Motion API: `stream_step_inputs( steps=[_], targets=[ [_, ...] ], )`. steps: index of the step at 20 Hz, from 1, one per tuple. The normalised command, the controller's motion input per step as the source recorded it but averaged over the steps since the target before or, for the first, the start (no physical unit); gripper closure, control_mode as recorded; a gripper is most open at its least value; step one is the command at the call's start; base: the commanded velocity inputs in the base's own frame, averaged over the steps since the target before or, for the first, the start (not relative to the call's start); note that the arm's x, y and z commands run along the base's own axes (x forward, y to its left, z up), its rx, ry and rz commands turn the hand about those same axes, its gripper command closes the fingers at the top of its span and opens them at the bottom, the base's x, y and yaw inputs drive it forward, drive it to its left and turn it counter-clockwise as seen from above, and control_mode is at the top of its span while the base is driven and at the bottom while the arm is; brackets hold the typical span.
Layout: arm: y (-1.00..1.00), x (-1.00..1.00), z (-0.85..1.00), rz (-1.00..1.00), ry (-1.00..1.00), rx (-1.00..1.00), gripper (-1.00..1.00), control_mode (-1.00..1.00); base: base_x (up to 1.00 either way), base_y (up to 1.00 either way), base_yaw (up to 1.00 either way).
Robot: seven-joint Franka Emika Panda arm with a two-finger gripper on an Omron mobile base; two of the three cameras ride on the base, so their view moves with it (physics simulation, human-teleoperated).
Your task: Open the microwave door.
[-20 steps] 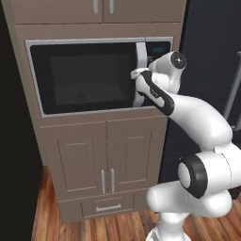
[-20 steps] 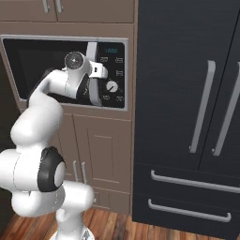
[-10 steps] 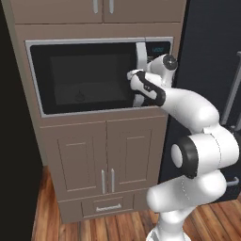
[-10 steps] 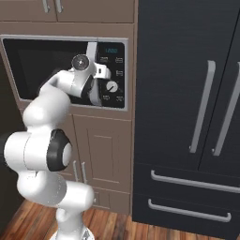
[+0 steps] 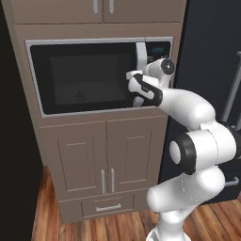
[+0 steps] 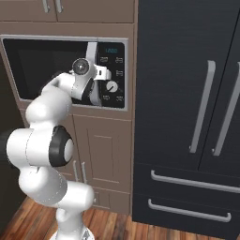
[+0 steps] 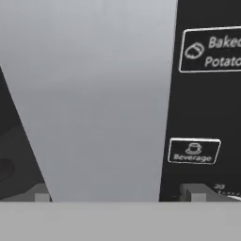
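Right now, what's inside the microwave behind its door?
The microwave door is shut. Through its dark window only a faint round shape low inside the microwave shows; the rest is too dark to tell. The gripper is at the handle.

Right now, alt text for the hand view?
Close-up of the microwave door's silver bar handle running between the two light grey fingertips of the open gripper. To its right, the black control panel shows "Baked Potato" and "Beverage" buttons.

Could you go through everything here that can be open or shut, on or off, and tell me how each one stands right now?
microwave door: shut, flush in its frame.
bar handle: between the two fingertips.
gripper: open, one fingertip either side of the handle.
cyan display: lit.
tan cabinet doors: shut.
fridge doors: shut.
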Motion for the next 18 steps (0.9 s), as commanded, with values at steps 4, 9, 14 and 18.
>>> stream_step_inputs(
  steps=[4,9,14,18],
  targets=[
    [0.0,0.25,-0.01,0.0,0.0,0.0,1.0,-1.0,0.0,0.0,0.0],
    [0.0,0.0,0.0,0.0,0.0,0.0,1.0,-1.0,0.0,0.0,0.0],
    [0.0,-0.25,0.0,0.01,-0.04,0.0,1.0,-1.0,0.0,0.0,0.0],
    [0.03,-0.66,0.21,0.07,-0.17,0.0,1.0,-1.0,0.0,0.0,0.0]
  ],
)
